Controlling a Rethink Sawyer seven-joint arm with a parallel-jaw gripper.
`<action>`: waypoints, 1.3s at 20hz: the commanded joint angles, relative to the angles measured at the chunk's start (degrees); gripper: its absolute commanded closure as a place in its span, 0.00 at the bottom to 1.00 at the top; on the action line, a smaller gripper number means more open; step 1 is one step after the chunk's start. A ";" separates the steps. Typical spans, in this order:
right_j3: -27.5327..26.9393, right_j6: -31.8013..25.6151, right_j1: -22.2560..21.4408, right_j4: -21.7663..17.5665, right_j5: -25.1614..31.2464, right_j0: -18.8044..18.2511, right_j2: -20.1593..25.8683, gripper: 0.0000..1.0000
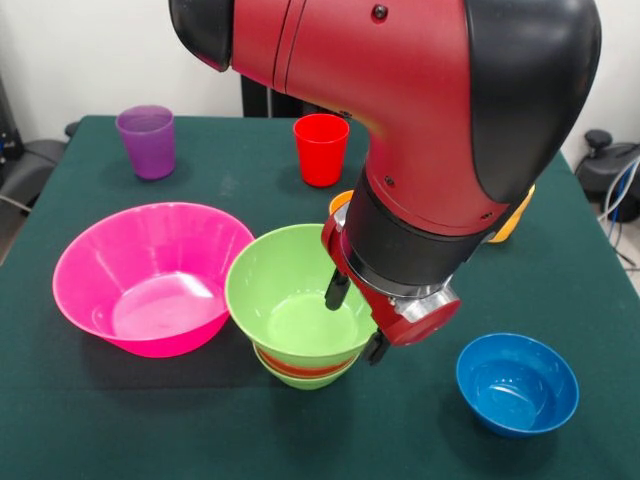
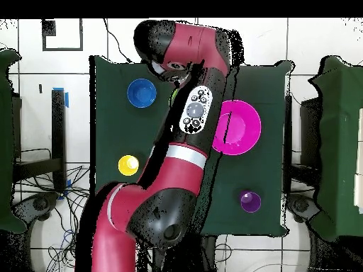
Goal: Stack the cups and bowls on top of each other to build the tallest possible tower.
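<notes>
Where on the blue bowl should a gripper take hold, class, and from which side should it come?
Grip the blue bowl by its thin rim, probably coming straight down from above with one finger inside and one outside. It sits upright, mouth open, standing apart from the other bowls, and its flared wall looks too wide to span.

No readable text, label, brand, number or sign shows anywhere in either view; nothing is legible.
</notes>
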 commanded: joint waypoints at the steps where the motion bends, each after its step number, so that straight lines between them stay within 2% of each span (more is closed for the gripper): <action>1: 2.52 0.68 1.27 -1.81 4.84 0.37 3.96 0.00; 16: 1.54 0.72 0.85 -0.98 5.52 0.01 4.00 0.00; 19: 2.65 1.50 -0.57 -0.96 5.18 0.20 4.32 0.00; 26: 1.35 2.36 -2.99 -0.12 7.04 -0.82 3.32 0.00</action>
